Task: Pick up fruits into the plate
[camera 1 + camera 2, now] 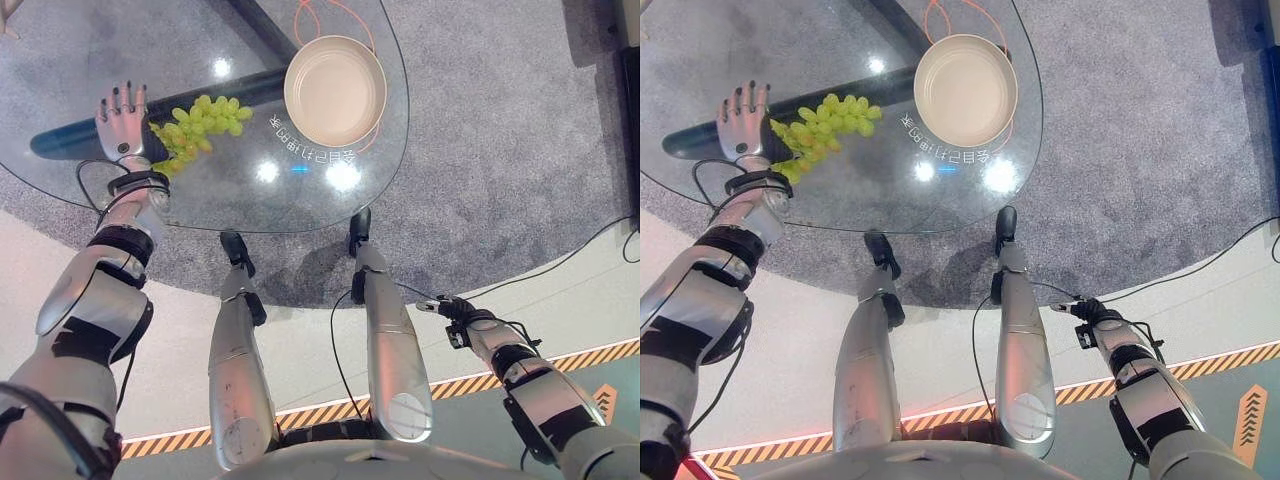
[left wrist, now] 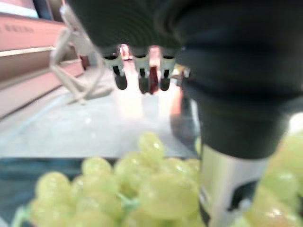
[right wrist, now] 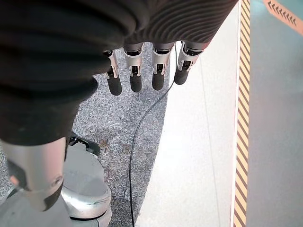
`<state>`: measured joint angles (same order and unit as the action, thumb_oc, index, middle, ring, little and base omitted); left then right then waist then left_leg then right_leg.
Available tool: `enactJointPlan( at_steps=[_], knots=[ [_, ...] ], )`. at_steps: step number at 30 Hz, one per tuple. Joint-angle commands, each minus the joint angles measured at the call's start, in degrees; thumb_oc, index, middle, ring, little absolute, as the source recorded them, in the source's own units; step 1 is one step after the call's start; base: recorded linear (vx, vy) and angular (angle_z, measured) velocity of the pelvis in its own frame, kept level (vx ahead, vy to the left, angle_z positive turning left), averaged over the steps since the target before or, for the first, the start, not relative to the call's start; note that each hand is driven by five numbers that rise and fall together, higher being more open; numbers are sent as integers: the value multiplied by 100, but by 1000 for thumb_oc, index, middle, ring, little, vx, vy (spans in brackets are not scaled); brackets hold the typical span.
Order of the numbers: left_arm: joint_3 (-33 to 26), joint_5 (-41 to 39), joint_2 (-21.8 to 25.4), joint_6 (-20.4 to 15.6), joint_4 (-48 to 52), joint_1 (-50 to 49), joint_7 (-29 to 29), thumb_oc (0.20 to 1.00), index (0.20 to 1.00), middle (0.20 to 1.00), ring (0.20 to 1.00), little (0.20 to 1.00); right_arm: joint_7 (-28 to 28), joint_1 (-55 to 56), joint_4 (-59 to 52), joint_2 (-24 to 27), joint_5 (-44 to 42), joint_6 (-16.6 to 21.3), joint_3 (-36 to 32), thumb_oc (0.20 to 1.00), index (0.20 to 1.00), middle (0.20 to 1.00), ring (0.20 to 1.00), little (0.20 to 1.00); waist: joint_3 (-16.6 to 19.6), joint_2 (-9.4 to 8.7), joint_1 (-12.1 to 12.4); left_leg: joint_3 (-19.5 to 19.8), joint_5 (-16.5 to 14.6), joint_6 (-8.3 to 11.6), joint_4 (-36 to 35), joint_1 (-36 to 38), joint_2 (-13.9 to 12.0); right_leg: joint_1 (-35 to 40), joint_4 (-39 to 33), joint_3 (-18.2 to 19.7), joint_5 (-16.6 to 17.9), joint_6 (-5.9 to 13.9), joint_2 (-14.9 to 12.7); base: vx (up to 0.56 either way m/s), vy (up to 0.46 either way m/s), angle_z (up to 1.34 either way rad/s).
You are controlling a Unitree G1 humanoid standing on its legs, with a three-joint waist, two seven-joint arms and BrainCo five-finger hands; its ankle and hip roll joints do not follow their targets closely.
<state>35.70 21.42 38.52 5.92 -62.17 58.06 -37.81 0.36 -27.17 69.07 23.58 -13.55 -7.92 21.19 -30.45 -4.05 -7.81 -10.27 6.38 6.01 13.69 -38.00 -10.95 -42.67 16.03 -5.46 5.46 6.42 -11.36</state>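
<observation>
Overhead, the left hand (image 1: 121,118) is hovering over the glass table (image 1: 60,60) with its fingers straight and spread, just beside the near-left end of the grapes (image 1: 196,128). Its wrist view is showing the bunch right under the thumb, but nothing curled round it. The grapes are lying on the glass, near the plate (image 1: 335,90) and left of it, apart from its rim. Low at the robot's side, the right hand (image 1: 1092,318) is hanging relaxed, fingers (image 3: 136,78) straight, holding nothing.

Grapes (image 1: 200,127) on glass table (image 1: 120,40), plate (image 1: 335,90) to their right, left hand (image 1: 122,120) just left.
</observation>
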Motion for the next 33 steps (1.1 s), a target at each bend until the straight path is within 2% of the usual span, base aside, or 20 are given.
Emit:
enactJointPlan(
  at_steps=[1, 5, 11, 13, 18, 22, 25, 33],
  knots=[
    [-215, 84, 92, -52, 200, -198, 278, 1000, 1000, 1000, 1000, 1000, -154, 653, -163, 214, -75, -115, 19, 1000, 1000, 1000, 1000, 1000, 65, 100, 24, 17, -650, -94, 652, -323, 519, 62, 219, -165, -350, -248, 462, 16, 30, 0],
    [-30, 81, 78, 30, 598, -529, 725, 1000, 1000, 1000, 1000, 1000, -181, 675, -214, 269, -45, -174, -79, 1000, 1000, 1000, 1000, 1000, 65, 181, 62, 10, -648, -101, 609, -289, 559, 100, 155, -165, -326, -229, 429, 0, 0, 0],
    [76, 67, 44, 495, 891, -779, 1150, 1000, 1000, 1000, 1000, 1000, -242, 761, -256, 330, -11, -185, -213, 1000, 1000, 1000, 1000, 1000, 65, 263, 78, -20, -667, -119, 634, -273, 562, 120, 153, -209, -320, -204, 384, 3, 2, 2],
    [102, 86, 21, 759, 913, -852, 1183, 1000, 1000, 1000, 1000, 1000, -260, 745, -284, 368, 9, -204, -257, 1000, 1000, 1000, 1000, 1000, 65, 300, 75, -16, -669, -120, 673, -309, 569, 98, 174, -216, -320, -200, 366, 25, 20, 7],
    [66, 91, -4, 1029, 755, -801, 950, 1000, 1000, 1000, 1000, 1000, -288, 678, -318, 362, -45, -185, -243, 1000, 1000, 1000, 1000, 1000, 65, 293, 56, -20, -677, -121, 732, -371, 566, 40, 208, -191, -327, -209, 381, 5, 4, 1],
    [-53, 155, -16, 1142, 327, -670, 489, 1000, 1000, 1000, 1000, 1000, -264, 663, -335, 325, -122, -142, -185, 1000, 1000, 1000, 1000, 1000, 65, 192, 12, -26, -685, -116, 817, -461, 517, -59, 277, -154, -336, -232, 419, 10, -27, -2],
    [-126, 245, 41, 1085, -249, -407, 261, 1000, 1000, 1000, 1000, 1000, -215, 638, -274, 295, -202, -37, -124, 1000, 1000, 1000, 1000, 1000, 65, 67, -53, -16, -690, -103, 919, -553, 440, -140, 325, -108, -330, -256, 469, 7, -45, 0],
    [-101, 525, 137, 1082, -1268, 348, 102, 1000, 1000, 1000, 1000, 1000, -162, 579, -206, 216, -407, 238, 57, 1000, 1000, 1000, 1000, 1000, 65, -204, -200, 83, -748, -87, 1224, -912, 277, -442, 490, -9, -304, -291, 591, 1, -52, -3]
  ],
)
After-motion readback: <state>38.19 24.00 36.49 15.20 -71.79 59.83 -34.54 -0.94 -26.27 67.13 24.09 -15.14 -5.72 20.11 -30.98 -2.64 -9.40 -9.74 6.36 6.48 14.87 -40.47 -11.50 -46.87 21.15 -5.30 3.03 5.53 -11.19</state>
